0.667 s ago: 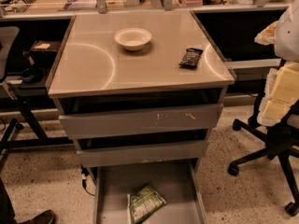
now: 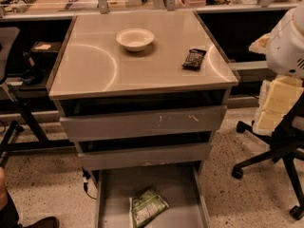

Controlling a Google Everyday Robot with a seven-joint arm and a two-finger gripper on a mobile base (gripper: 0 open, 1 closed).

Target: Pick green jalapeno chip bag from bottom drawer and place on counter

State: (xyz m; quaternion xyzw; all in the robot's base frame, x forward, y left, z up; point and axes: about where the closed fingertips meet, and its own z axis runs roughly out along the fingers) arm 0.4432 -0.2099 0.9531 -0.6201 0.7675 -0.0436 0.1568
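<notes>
The green jalapeno chip bag (image 2: 147, 207) lies flat in the open bottom drawer (image 2: 183, 186), below the bench's (image 2: 95, 65) front edge, with its long axis slanting toward the back right. The gripper (image 2: 274, 106) hangs beyond the bench's right edge, so the bag is lower and inward from it. Whether it is open or closed I cannot tell.

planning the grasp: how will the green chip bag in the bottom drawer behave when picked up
The green jalapeno chip bag looks crinkled, so probably floppy and light. It lies flat on the bottom drawer, so unlikely to roll. The gripper is in view beyond the bench's right edge.
</notes>
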